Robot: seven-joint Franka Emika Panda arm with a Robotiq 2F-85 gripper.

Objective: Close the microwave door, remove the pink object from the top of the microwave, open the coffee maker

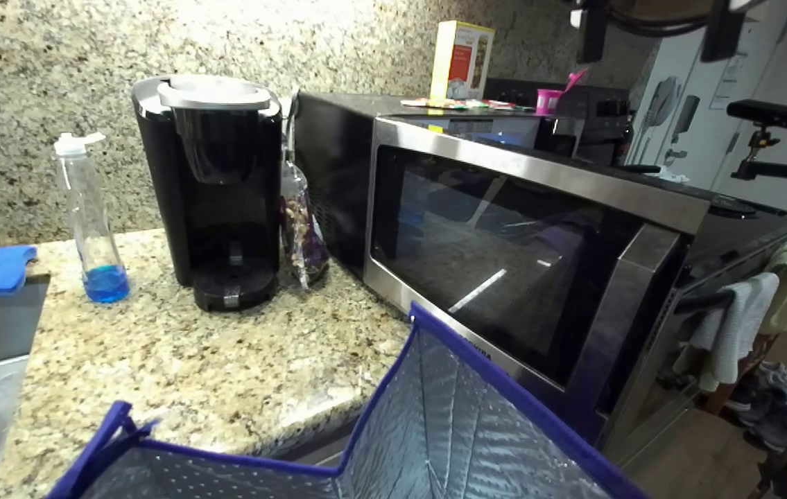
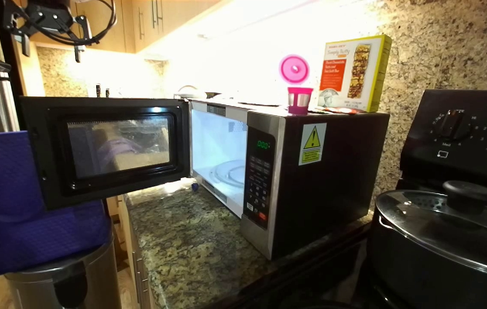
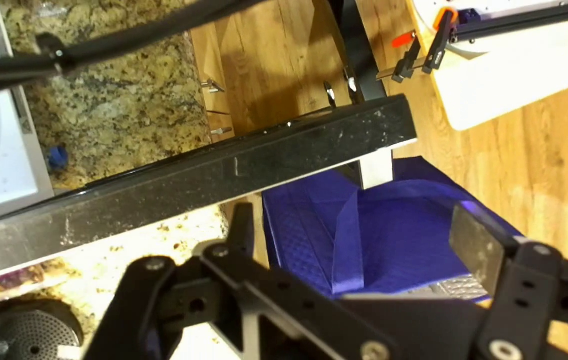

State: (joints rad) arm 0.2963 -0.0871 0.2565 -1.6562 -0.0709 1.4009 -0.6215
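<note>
The microwave (image 2: 333, 184) stands with its lit inside showing. Its door (image 2: 46, 171) is swung wide open. In an exterior view the door's dark glass face (image 1: 490, 249) shows, and in the wrist view its top edge (image 3: 243, 165) crosses the picture. The pink object (image 2: 298, 103) is a small cup with its round lid flipped up, on top of the microwave; it also shows in an exterior view (image 1: 548, 102). The black coffee maker (image 1: 227, 166) has its silver-trimmed lid down. My gripper (image 3: 359, 237) is open and empty, above the door and apart from it; both exterior views show it high up (image 1: 656, 31) (image 2: 51, 48).
A purple insulated bag (image 1: 435, 409) stands below the door. A box (image 2: 340, 73) and flat wrappers lie near the pink cup. A snack bag (image 1: 303, 229) is wedged between coffee maker and microwave. A bottle with blue liquid (image 1: 105, 281) and a pot (image 2: 436, 244) are nearby.
</note>
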